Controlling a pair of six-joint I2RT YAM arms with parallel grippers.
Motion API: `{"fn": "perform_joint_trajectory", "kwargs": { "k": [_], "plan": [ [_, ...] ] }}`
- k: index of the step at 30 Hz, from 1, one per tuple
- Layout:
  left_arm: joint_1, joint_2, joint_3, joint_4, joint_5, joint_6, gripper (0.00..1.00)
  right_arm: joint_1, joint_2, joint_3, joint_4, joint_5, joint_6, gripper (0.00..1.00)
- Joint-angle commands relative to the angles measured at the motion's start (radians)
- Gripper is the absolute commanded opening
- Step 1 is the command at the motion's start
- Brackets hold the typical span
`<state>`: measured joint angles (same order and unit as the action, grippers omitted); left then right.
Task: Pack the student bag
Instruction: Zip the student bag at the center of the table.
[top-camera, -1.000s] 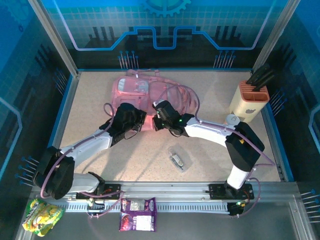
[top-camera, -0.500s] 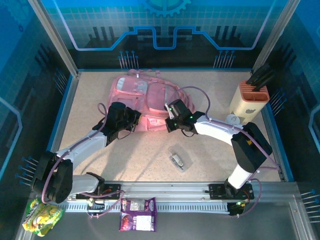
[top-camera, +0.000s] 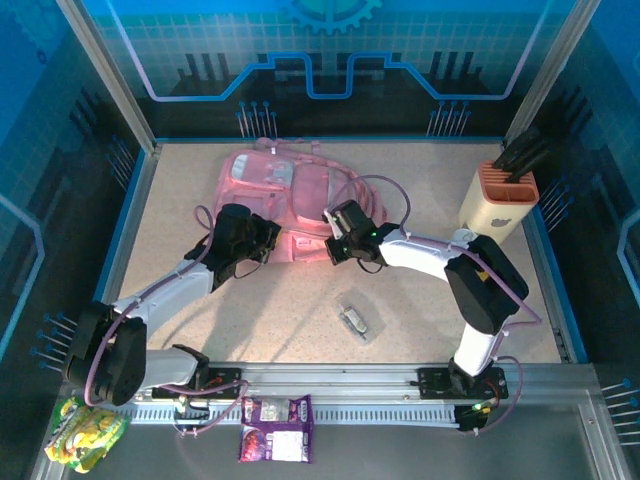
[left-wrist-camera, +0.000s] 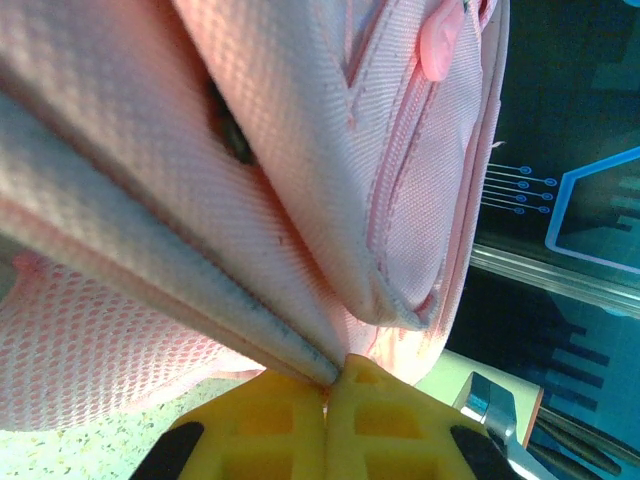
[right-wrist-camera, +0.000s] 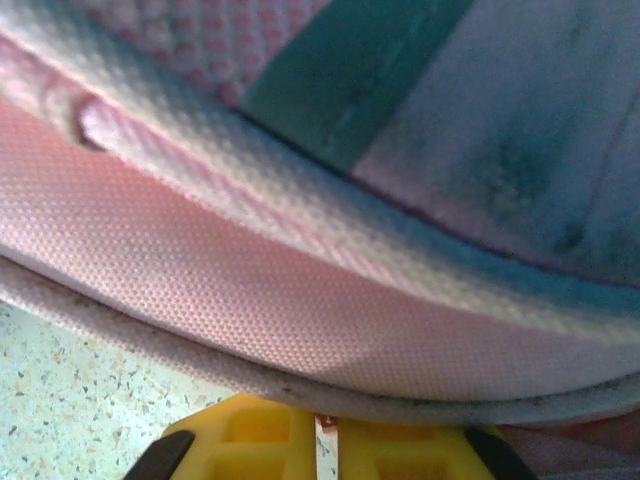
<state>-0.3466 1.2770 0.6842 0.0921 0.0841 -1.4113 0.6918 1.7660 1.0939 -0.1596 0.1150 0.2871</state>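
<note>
Left claw and right claw each pinch the near hem of the student bag lying beyond them.

The speckled beige bench had a blue rim along its left, far and right edges. The pink student bag lay flat on its far left-centre part, its far end close to the far rim. A small clear packet lay alone on the near middle, well apart from the bag. A beige holder with an orange top and dark handles stood at the far right, a small round white disc just beside its near-left corner.
</note>
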Motion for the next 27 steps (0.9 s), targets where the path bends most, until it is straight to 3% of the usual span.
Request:
{"fn": "perform_joint_trajectory", "kwargs": {
  "k": [1,3,7,14,19,24,27],
  "plan": [
    [0.011,-0.028,-0.003,0.038,-0.003,0.021,0.00,0.001,-0.014,0.005,0.074,0.019,0.000,0.06],
    [0.014,-0.039,-0.006,0.022,-0.014,0.038,0.00,0.001,-0.042,0.007,0.047,0.048,0.001,0.00],
    [0.041,-0.056,0.003,-0.042,-0.013,0.114,0.00,0.000,-0.103,-0.005,-0.033,0.126,-0.026,0.00],
    [0.144,-0.059,-0.017,-0.050,0.104,0.222,0.00,-0.003,-0.166,-0.051,-0.156,0.206,-0.116,0.00],
    [0.156,-0.031,-0.023,0.012,0.173,0.212,0.00,0.026,-0.129,-0.001,-0.168,0.119,-0.151,0.00],
    [0.156,-0.031,-0.020,0.018,0.176,0.206,0.00,0.052,-0.024,0.085,-0.163,0.169,-0.141,0.00],
    [0.152,-0.030,-0.014,0.017,0.181,0.206,0.00,0.048,0.007,0.107,-0.141,0.161,-0.138,0.10]
  ]
}}
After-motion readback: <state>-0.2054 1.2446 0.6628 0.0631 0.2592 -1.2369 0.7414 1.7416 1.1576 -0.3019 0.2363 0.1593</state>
